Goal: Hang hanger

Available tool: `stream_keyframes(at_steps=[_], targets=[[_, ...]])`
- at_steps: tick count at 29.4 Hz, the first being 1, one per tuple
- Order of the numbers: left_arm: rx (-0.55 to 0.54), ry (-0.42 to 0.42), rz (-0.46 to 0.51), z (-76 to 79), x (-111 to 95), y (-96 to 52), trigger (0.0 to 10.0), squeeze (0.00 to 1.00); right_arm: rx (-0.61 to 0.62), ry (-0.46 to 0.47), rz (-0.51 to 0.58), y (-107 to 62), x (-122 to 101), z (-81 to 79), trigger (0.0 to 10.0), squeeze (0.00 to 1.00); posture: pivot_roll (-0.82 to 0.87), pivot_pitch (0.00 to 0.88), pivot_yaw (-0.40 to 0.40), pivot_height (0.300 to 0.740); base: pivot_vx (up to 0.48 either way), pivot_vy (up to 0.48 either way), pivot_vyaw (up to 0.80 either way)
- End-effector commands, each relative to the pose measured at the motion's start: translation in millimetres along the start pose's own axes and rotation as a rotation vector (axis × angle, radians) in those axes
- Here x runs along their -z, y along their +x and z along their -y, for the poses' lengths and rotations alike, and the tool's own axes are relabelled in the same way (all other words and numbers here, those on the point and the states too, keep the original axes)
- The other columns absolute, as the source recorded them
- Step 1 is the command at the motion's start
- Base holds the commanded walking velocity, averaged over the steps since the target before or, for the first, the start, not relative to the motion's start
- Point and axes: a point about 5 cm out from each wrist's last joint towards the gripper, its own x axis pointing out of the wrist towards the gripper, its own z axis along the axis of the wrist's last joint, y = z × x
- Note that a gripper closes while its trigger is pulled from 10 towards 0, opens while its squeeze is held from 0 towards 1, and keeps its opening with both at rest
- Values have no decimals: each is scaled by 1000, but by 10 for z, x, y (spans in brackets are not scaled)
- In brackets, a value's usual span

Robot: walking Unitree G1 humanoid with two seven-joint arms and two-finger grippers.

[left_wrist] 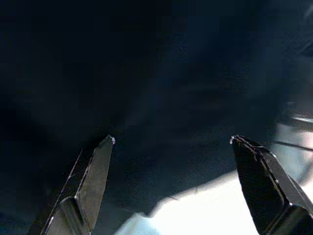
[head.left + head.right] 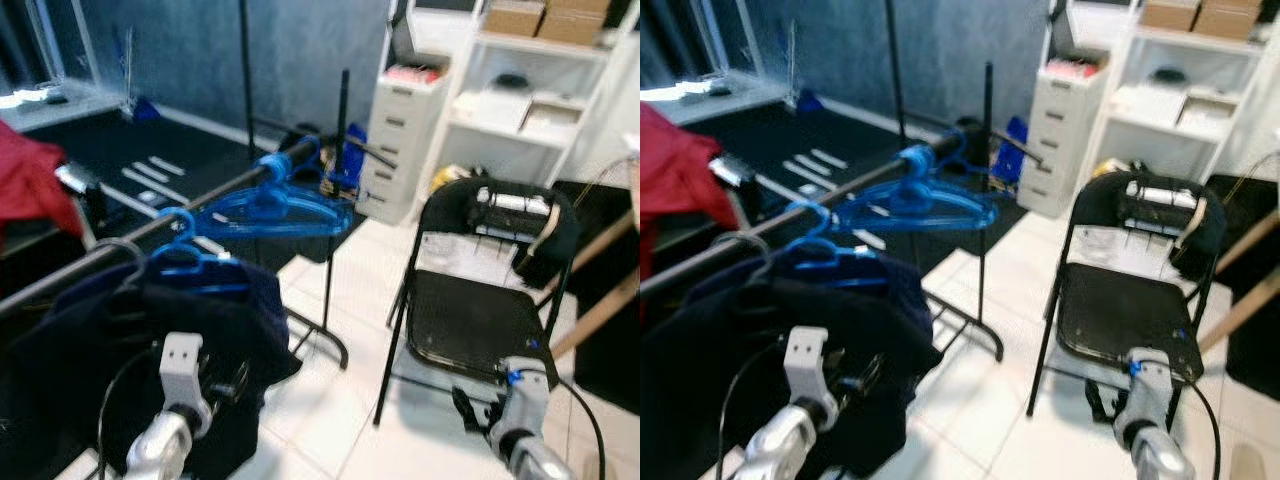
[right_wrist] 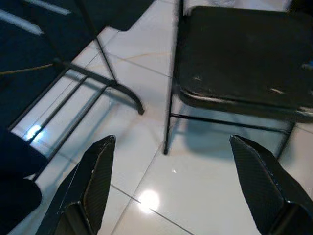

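A blue hanger (image 2: 190, 262) carrying a dark navy garment (image 2: 150, 350) hangs by its hook on the dark clothes rail (image 2: 215, 195), near the rail's close end, with several bare blue hangers (image 2: 275, 208) bunched farther along toward the upright post. The left tool (image 1: 171, 147) is released, its fingers spread wide right against the navy cloth. The right tool (image 3: 171, 147) is likewise released and holds nothing, low over the white tiled floor (image 3: 146, 161) beside the black folding chair (image 2: 480, 310).
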Motion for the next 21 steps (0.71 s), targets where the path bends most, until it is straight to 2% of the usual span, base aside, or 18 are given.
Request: stream_keyframes(at_steps=[1, 2, 4, 5, 7, 8, 9, 10, 12, 14, 21], targets=[[-129, 55, -37, -177, 33, -58, 10000, 0, -40, -47, 37, -9, -78, 9, 10000, 0, -62, 0, -35, 740, 0, 0, 0], [-129, 55, -37, -177, 33, -58, 10000, 0, -40, -47, 37, -9, -78, 9, 10000, 0, -62, 0, -35, 740, 0, 0, 0], [-317, 137, -79, -417, 82, -180, 10000, 0, -159, -149, 103, 5, -327, -22, 10000, 0, -74, 0, -33, 740, 0, 0, 800], [-317, 137, -79, -417, 82, -180, 10000, 0, -159, -149, 103, 5, -327, -22, 10000, 0, -74, 0, -33, 740, 0, 0, 800], [-450, 185, -115, -554, 114, -281, 10000, 0, -283, -237, 153, -1, -571, -95, 10000, 0, -75, 0, -34, 740, 0, 0, 800], [-450, 185, -115, -554, 114, -281, 10000, 0, -283, -237, 153, -1, -571, -95, 10000, 0, -75, 0, -34, 740, 0, 0, 800], [-499, 206, -132, -583, 119, -328, 10000, 0, -362, -267, 165, -19, -694, -137, 10000, 0, -76, 0, -37, 740, 0, 0, 800], [-499, 206, -132, -583, 119, -328, 10000, 0, -362, -267, 165, -19, -694, -137, 10000, 0, -76, 0, -37, 740, 0, 0, 800], [-557, 219, -151, -596, 129, -390, 10000, 0, -523, -319, 161, -97, -869, -201, 10000, 0, -75, 0, -39, 740, 0, 0, 800], [-567, 222, -156, -592, 133, -401, 10000, 0, -569, -330, 155, -126, -903, -216, 10000, 0, -75, 0, -39, 740, 0, 0, 800], [-557, 219, -152, -523, 147, -402, 10000, 0, -616, -372, 138, -189, -957, -192, 10000, 0, -80, 0, -42, 740, 0, 0, 800]])
